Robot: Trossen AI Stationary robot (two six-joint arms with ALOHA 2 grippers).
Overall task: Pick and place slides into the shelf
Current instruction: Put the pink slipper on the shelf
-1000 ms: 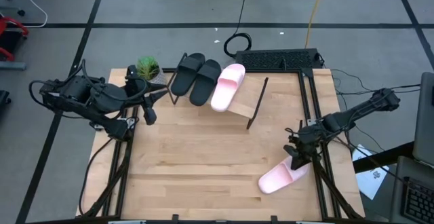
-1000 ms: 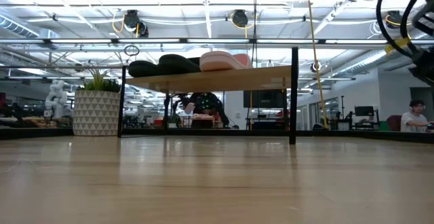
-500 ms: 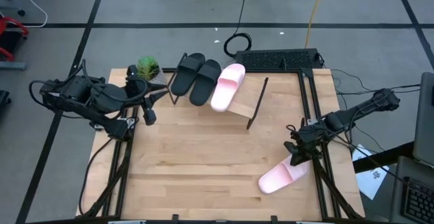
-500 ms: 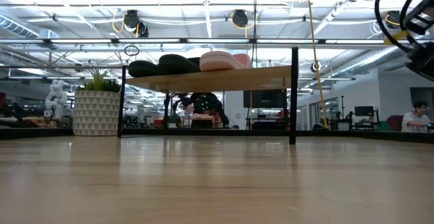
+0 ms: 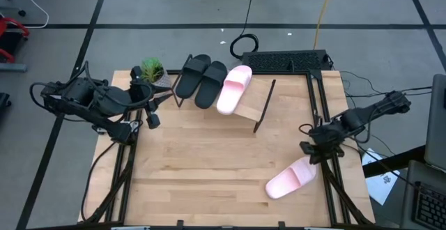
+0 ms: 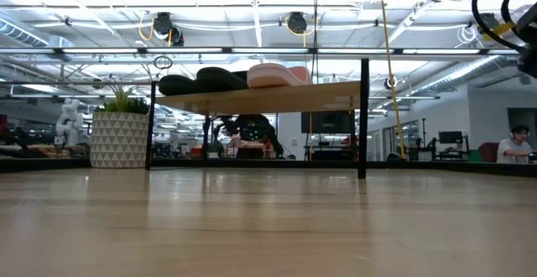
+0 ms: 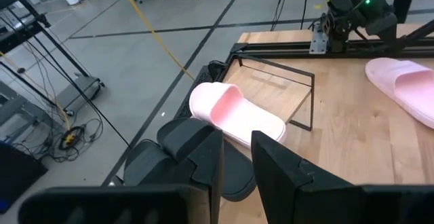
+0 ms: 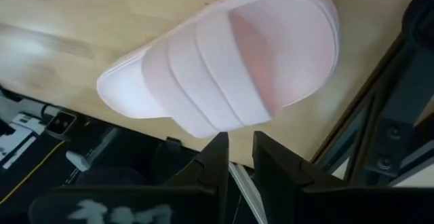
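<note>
One pale pink slide (image 5: pixel 289 178) lies sole-down near the table's right near corner; the right wrist view shows its strap (image 8: pixel 224 58). My right gripper (image 5: pixel 313 154) hangs just above its far end, fingers slightly open, apart from it as far as I can see. The shelf (image 5: pixel 252 104) stands at the far edge. Two black slides (image 5: pixel 202 79) and the other pink slide (image 5: pixel 233 89) rest on its slanted board; the board's right part is bare. My left gripper (image 5: pixel 152 118) waits slightly open by the shelf's left end (image 7: pixel 236 153).
A small potted plant (image 5: pixel 152 70) stands at the far left corner beside the shelf. A black device with cables (image 5: pixel 286 61) sits behind the shelf. Black frame rails (image 5: pixel 327 181) run along the table's right and left edges. Bare wood (image 5: pixel 209 160) fills the middle.
My right gripper has shifted a little toward the table's right edge and risen slightly. The pink slide below it has stayed where it was.
</note>
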